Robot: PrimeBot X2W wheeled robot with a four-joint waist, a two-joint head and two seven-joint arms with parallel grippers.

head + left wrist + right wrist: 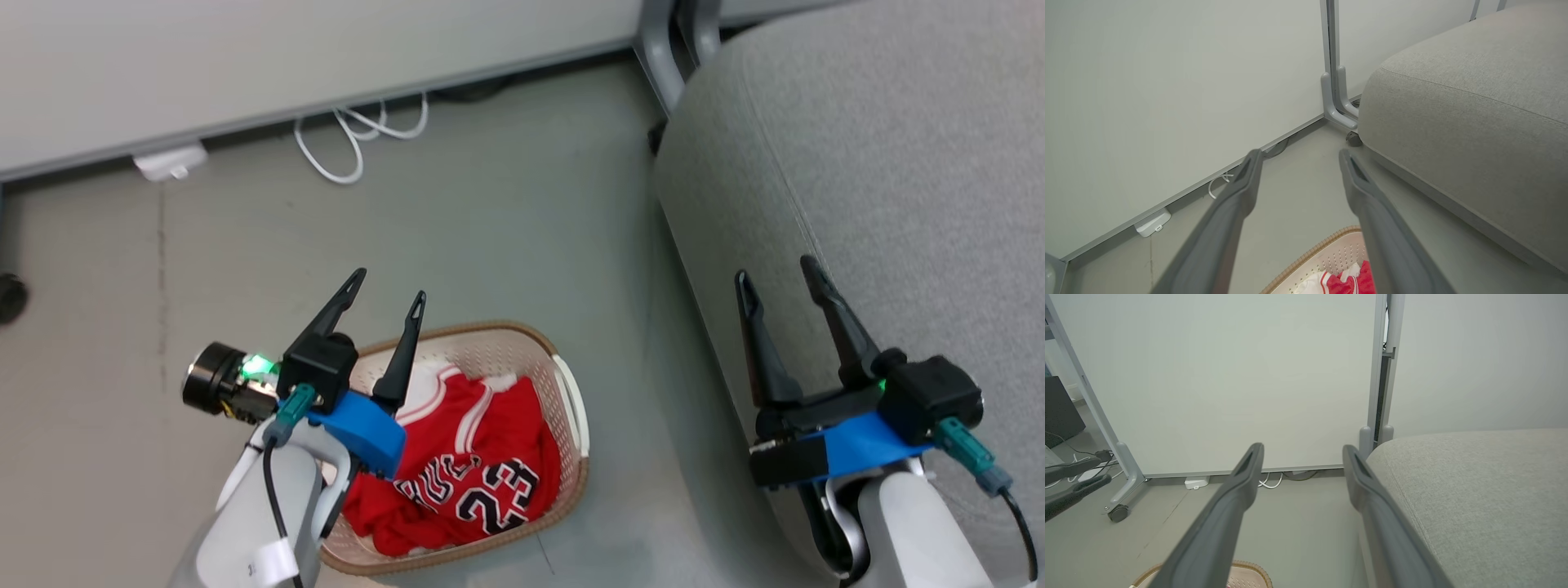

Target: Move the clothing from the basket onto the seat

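at six o'clock of the head view, soft red jersey clothing (482,457) lies heaped in the cream perforated plastic basket (490,351). likely light, limp; pinch a raised fold. left gripper (390,282) and right gripper (775,268) both gape empty; light-grey fabric seat (898,163) at two o'clock.

The basket (490,331) stands on the floor (490,204) ahead of me to my left, with the clothing (465,457) lying inside it. My left tool (389,285) hangs over the basket's left rim. The seat (898,204) lies right of the basket, apart from it, and my right tool (775,269) hangs over the seat's left edge. Behind the basket, a cable (351,139) lies on the floor at the foot of the partition (245,65).
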